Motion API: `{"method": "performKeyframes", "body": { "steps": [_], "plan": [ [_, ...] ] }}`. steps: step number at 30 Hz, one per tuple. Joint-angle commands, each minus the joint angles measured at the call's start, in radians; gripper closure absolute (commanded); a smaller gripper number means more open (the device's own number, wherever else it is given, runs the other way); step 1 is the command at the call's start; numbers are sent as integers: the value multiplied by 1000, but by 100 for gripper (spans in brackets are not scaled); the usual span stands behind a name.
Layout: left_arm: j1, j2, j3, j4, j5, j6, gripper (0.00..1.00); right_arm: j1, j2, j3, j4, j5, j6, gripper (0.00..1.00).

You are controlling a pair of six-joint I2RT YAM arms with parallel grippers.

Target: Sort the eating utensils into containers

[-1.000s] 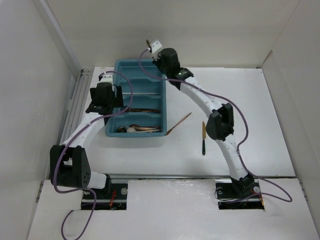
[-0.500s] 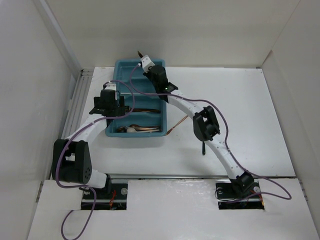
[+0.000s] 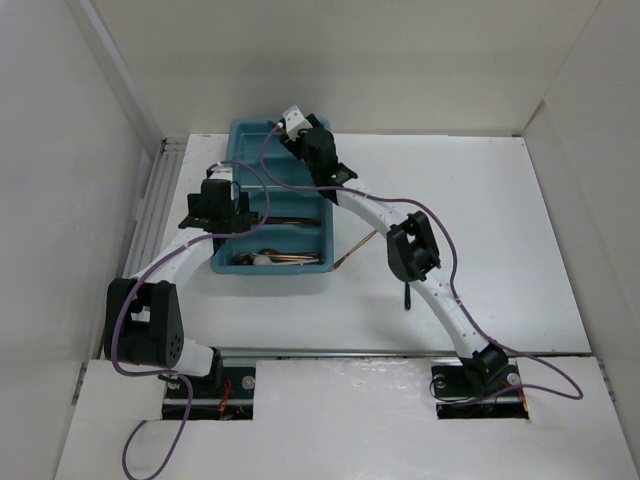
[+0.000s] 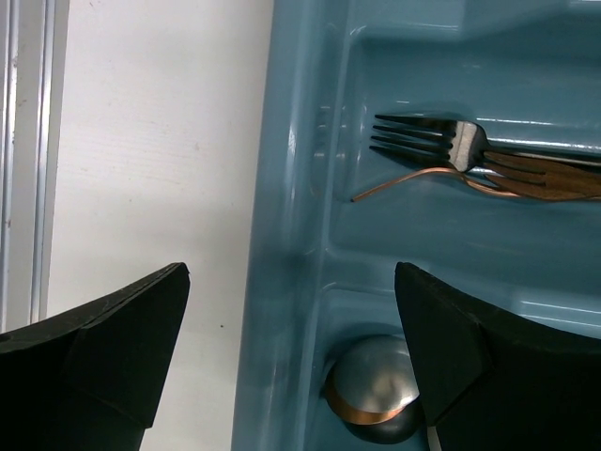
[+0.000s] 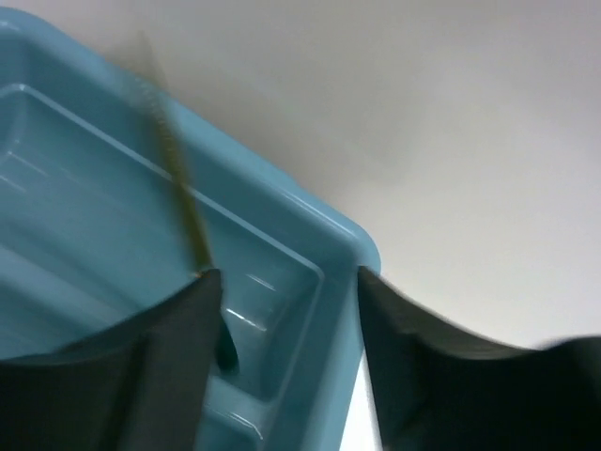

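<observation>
The teal tray point(image 3: 240, 135) lies left of centre, its containers running across it. My right gripper point(image 3: 288, 135) hangs open over the tray's far corner point(image 5: 352, 244). A blurred gold piece with a dark green handle point(image 5: 178, 178) stands slanted in the far compartment, against my left finger point(image 5: 178, 319). My left gripper point(image 3: 225, 215) is open and straddles the tray's left wall point(image 4: 286, 282). Below it lie copper forks point(image 4: 451, 155) in one compartment and a silver spoon bowl point(image 4: 376, 376) in the nearest. A copper utensil point(image 3: 358, 245) and a dark-handled piece point(image 3: 406, 296) lie on the table.
White walls enclose the table on three sides. A ribbed metal strip point(image 3: 150, 215) runs along the left edge beside the tray. Purple cables point(image 3: 470, 250) loop along both arms. The right arm's elbow point(image 3: 412, 250) hangs over the two loose utensils.
My right arm moved a little left and down over the tray's far end, then its jaws opened and let go of the gold, green-handled piece. The left gripper sank slightly over the tray wall.
</observation>
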Motion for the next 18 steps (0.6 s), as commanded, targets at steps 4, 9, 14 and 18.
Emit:
{"method": "performKeyframes", "body": {
  "steps": [4,9,14,18],
  "plan": [
    [-1,-20,-5,32,-11,-3,10,5,-15,69,40,-43,-8,28],
    [-1,-39,-5,32,-1,-3,10,23,-135,7,15,-9,-57,3],
    [-1,-48,36,9,63,70,15,23,-579,-415,15,127,-16,0],
    [-77,-48,140,-14,290,211,22,14,-906,-771,-139,265,153,0]
  ]
}}
